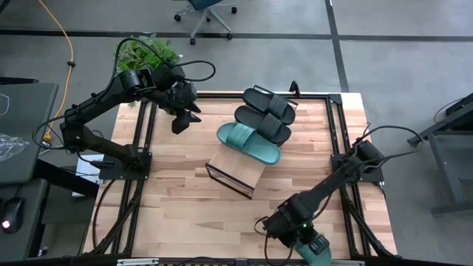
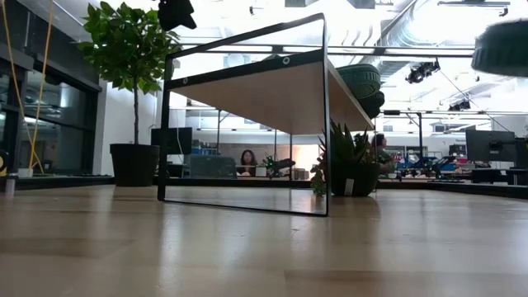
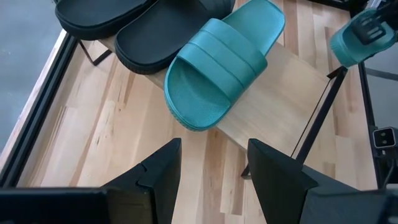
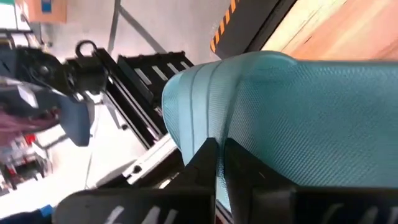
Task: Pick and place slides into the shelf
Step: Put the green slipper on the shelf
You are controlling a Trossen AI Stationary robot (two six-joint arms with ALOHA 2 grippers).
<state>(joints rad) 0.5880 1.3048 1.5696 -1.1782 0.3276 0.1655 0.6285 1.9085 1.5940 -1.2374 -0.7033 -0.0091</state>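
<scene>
1. The shelf (image 1: 238, 171) stands at the centre of the high view on the table (image 1: 177, 207), its long axis running from lower left to upper right.
2. Three slides lie side by side along the shelf, each with its long axis running from upper left to lower right. One teal slide (image 1: 248, 142) is nearest the shelf's bare lower end, and two black slides (image 1: 262, 124) are stacked beyond it toward the upper right.
3. The bare part of the shelf board shows at its lower left end, beside the teal slide.
4. The fourth slide, a second teal slide (image 1: 316, 248), is at the bottom edge of the high view, right of centre, at the table's near rim.
5. The right gripper (image 1: 299, 240) is pinched tight on that second teal slide; in the right wrist view the dark fingers (image 4: 214, 165) meet against the slide's textured surface.
6. The right arm stretches from its base at the right edge of the table down toward the lower middle of the frame.
7. The left gripper (image 1: 181, 118) hangs at the upper left of the high view, above the table, well apart from the shelf. Its fingers (image 3: 158, 171) are partly open and hold nothing.
</scene>
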